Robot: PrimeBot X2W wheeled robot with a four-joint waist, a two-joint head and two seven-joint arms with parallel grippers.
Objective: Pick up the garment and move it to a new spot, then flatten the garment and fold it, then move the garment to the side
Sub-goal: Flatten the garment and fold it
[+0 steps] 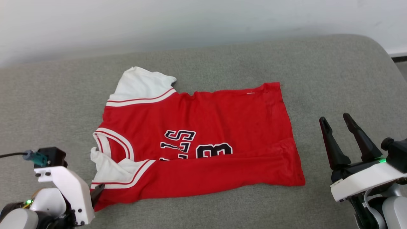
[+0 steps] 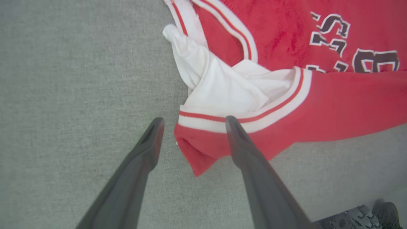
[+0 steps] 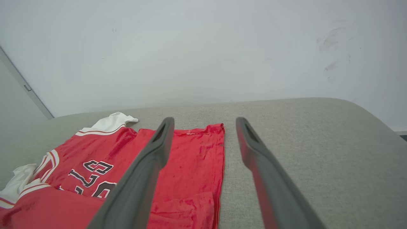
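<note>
Garment (image 1: 206, 127) lay flat on the grey cushion (image 1: 318, 63), neck end toward my left, its near edge folded over the lower lettering. I noted the left pincer (image 2: 194, 121) spread open, one finger over the near shoulder corner, the other over bare cushion (nothing gripped). Right pincer (image 1: 334, 118) was also spread open and empty, beside the hem end.

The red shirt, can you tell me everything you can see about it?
The garment is a bright red jersey of soft-looking cloth, with white sleeves, white-and-red striped trim and black, white-edged letters and numbers. It lies spread on the grey cushion, neck toward the robot's left, its near long edge folded over the print. The open left gripper is at its near-left corner; whether it touches is unclear.
</note>
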